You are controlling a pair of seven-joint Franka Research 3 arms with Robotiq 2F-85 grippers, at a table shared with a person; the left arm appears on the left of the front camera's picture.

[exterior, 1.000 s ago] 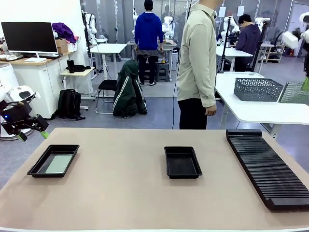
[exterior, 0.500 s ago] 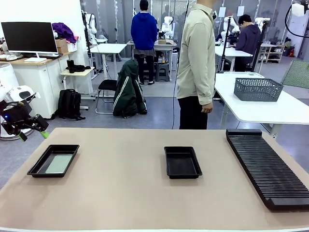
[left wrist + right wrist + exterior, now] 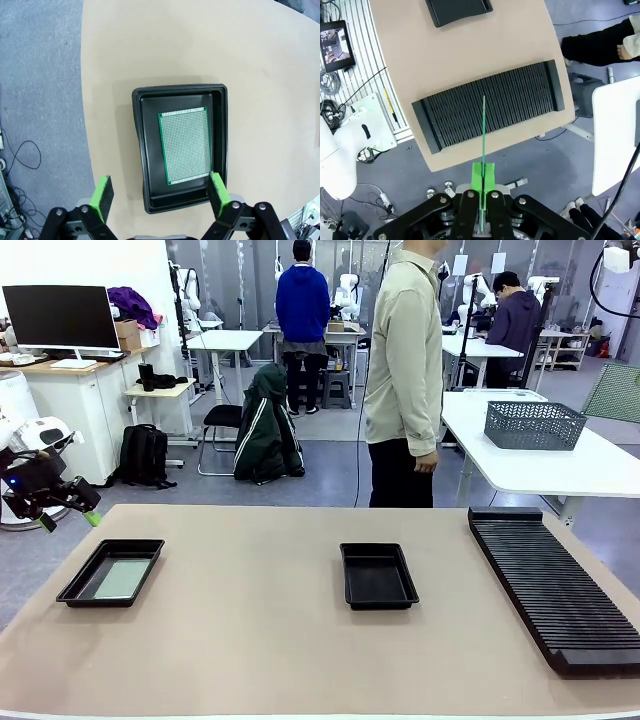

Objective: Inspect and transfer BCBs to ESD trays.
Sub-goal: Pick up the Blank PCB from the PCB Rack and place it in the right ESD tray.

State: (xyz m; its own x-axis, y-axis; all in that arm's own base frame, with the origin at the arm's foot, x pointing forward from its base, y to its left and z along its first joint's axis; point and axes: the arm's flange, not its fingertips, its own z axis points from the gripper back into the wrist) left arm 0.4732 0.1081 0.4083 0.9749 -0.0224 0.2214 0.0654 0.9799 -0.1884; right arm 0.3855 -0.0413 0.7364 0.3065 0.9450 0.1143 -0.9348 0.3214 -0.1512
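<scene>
One BCB (image 3: 185,146) lies flat in the left ESD tray (image 3: 139,140), pale dotted face up, sitting toward the tray's 3 o'clock wall in the left wrist view. From the front, that left ESD tray (image 3: 108,602) is at 9 o'clock of the middle ESD tray (image 3: 378,578), well apart on the tan table (image 3: 250,640).

Over to the left gripper (image 3: 160,192): jaws spread wide, green pads on either side of the tray's near end, gripping nothing. From the front, the left gripper (image 3: 68,520) hangs off the table edge at 10 o'clock of its tray.

Now the right gripper (image 3: 483,180): jaws pressed tight on a second BCB (image 3: 484,135), seen edge-on as a thin green line pointing to 12 o'clock. It hangs above the black slotted rack (image 3: 520,100), clear of it. That rack (image 3: 555,580) lies at 3 o'clock of the middle tray.

A person (image 3: 405,370) in a beige shirt stands at 12 o'clock, across the table.
</scene>
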